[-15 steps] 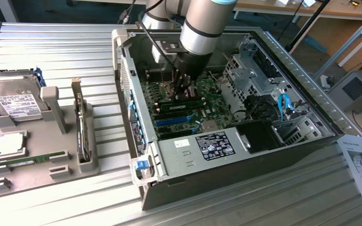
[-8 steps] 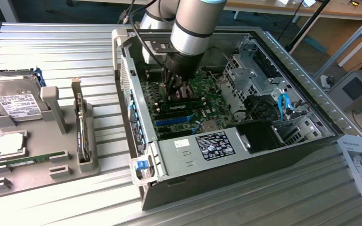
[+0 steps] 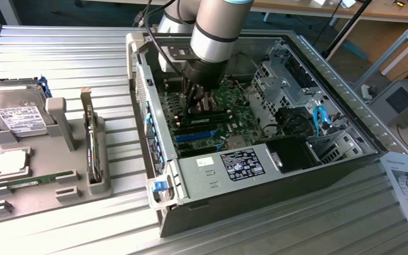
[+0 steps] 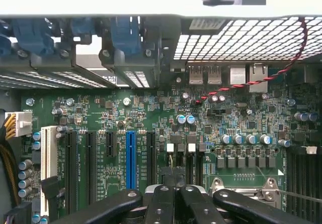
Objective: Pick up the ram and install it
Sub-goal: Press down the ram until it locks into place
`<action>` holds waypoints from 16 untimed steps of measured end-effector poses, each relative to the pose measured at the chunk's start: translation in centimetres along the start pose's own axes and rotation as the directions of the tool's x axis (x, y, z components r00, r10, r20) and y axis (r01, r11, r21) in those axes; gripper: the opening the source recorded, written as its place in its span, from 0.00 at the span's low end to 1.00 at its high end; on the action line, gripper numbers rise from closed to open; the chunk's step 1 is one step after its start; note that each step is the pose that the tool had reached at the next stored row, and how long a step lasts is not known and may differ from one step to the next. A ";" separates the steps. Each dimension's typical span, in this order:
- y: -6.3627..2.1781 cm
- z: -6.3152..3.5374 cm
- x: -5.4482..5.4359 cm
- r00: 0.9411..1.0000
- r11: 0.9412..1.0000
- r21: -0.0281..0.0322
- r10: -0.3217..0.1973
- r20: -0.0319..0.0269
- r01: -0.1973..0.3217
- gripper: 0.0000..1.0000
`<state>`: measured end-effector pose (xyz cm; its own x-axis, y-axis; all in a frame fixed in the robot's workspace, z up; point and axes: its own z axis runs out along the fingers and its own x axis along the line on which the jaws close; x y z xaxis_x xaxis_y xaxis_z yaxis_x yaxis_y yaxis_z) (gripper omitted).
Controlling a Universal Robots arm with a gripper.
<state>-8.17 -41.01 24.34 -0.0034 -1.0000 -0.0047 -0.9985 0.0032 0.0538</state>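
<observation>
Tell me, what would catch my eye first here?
A silver robot arm reaches down into the open computer case in the middle, its gripper just above the green motherboard. At the exterior view's left, a grey tray holds spare parts, among them a hard drive.

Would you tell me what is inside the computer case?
Inside the case sit the green motherboard and the pincer. The arm covers the board behind it.

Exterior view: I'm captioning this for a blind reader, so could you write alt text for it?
A robot arm reaches down into an open computer case, its gripper low over the green motherboard. On a grey parts tray at the exterior view's left lie a ram stick, a hard drive and an upright expansion card.
</observation>
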 end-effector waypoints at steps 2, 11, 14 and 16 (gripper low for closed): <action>0.00 0.04 0.0 1.000 1.000 0.000 0.000 0.000 0.000 0.11; -0.02 0.48 0.0 1.000 1.000 0.000 0.000 0.000 0.000 0.11; -0.02 0.50 0.0 1.000 1.000 0.000 0.000 0.000 0.000 0.11; -0.02 0.60 0.0 1.000 1.000 0.000 0.000 0.000 0.000 0.11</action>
<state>-8.18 -41.05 23.74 -0.0035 -1.0000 -0.0048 -0.9985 0.0033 0.0538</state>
